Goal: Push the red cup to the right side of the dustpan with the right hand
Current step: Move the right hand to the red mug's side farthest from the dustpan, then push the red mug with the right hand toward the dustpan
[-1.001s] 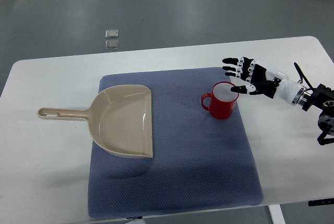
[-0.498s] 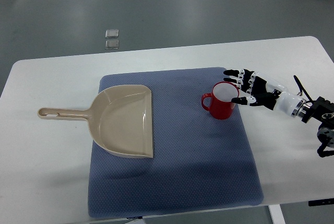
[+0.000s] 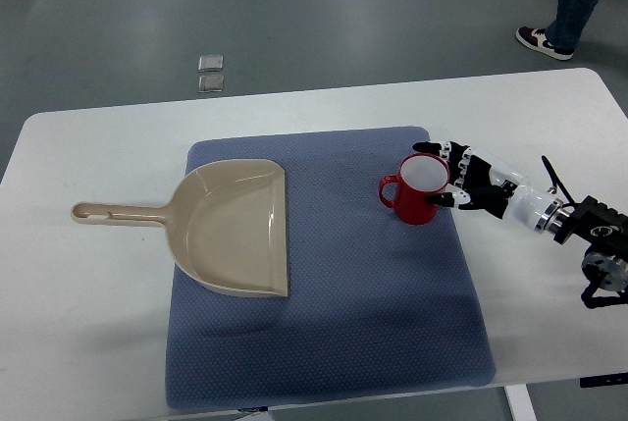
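On the white bench (image 3: 88, 342), the beige dustpan (image 3: 231, 228) lies on the left of the blue mat (image 3: 373, 323). The red cup (image 3: 417, 188) stands unmoved, well right of it, and the right robot hand (image 3: 459, 178) has sunk lower against the cup's right side, fingers spread, gripping nothing. Beyond the bench, a person's leg and shoe (image 3: 549, 40) have appeared on the floor.

The red cup (image 3: 416, 189) stands upright, handle pointing left toward the dustpan (image 3: 234, 227). The beige dustpan lies flat, well apart, handle pointing left.
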